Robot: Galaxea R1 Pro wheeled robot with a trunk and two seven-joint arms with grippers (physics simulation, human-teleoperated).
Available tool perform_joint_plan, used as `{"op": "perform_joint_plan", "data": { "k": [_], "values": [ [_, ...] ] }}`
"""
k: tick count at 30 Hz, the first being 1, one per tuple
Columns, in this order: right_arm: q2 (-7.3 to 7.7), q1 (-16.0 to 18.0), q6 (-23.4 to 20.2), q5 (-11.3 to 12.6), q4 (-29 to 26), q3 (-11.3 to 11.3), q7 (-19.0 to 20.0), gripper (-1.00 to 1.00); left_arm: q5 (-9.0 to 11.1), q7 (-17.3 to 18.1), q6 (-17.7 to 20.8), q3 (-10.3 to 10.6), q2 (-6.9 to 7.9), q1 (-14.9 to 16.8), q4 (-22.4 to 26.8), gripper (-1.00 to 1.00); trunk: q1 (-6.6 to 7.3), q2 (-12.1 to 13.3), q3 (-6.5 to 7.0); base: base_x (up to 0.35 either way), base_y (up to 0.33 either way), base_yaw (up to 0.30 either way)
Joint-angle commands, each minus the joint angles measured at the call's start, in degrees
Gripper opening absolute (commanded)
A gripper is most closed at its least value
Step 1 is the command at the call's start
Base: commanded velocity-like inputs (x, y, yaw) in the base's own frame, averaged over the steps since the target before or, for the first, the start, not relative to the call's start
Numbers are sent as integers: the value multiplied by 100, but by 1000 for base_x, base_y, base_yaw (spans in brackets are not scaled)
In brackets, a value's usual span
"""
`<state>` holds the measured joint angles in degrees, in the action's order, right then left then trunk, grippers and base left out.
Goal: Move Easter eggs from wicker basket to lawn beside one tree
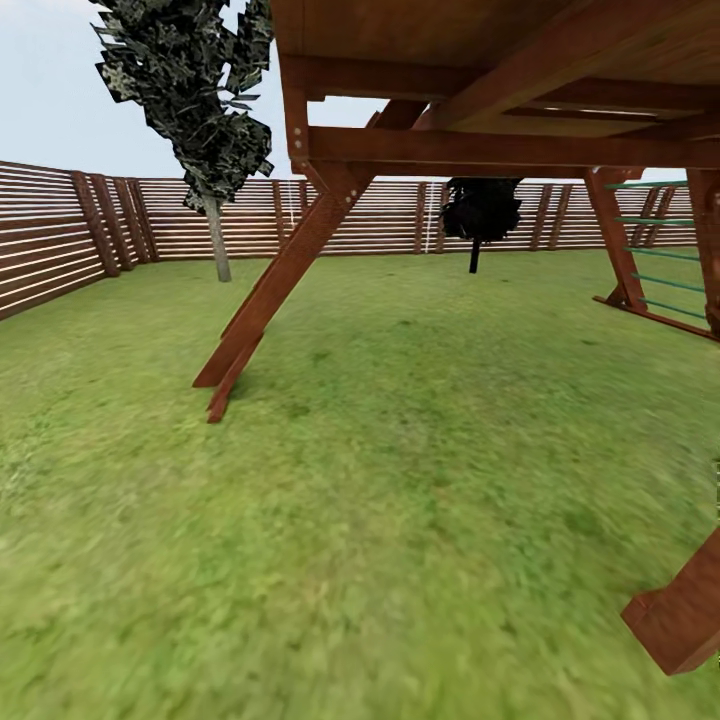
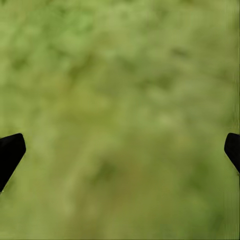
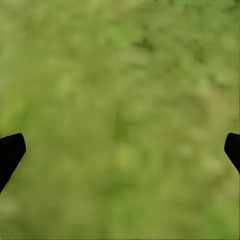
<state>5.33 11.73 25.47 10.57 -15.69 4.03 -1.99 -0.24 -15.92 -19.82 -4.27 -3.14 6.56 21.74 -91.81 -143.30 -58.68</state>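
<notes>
While both arms hang with nothing to carry, the left gripper [image 2: 120, 150] has its two dark fingertips [image 2: 10, 155] spread to opposite edges of its wrist view, wide apart and empty, with blurred grass between them; the right gripper [image 3: 120, 150] is spread just as wide, also holding nothing, and looks down on the same green; that suits a robot in transit, I judge, with the jaws ready for a first pick. Outward from the arms, the lawn [image 1: 400, 500] runs flat to the slatted fence [image 1: 60, 240]; a wooden playset [image 1: 480, 110] stands overhead, its slanted brace [image 1: 270, 300] planted in the grass and another timber foot [image 1: 680, 620] close by on the right. A tree [image 1: 215, 235] with a pale trunk stands near the fence, a likely spot for the eggs; a small dark shrub [image 1: 480, 215] sits further along. Basket and eggs lie somewhere outside these views, so the search comes first.
</notes>
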Motion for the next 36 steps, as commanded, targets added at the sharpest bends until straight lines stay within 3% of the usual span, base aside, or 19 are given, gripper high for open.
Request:
{"op": "perform_joint_plan", "data": {
  "k": [1, 12, 36],
  "values": [
    [4, 4, 19, 42, 4, 44, -21, 100, -5, 10, -24, -30, -7, 1, -6, 100, -2, -2, -3, 270, 212, -273],
    [4, 4, 19, 34, 0, 50, -30, 100, -6, 10, -31, -21, -11, 1, -12, 100, -2, -2, 4, 270, 212, -107],
    [4, 5, 19, 33, -4, 45, -29, 100, -12, 10, -31, -17, -11, 1, -12, 100, -2, -2, 4, 269, 210, -248]
  ]
}}
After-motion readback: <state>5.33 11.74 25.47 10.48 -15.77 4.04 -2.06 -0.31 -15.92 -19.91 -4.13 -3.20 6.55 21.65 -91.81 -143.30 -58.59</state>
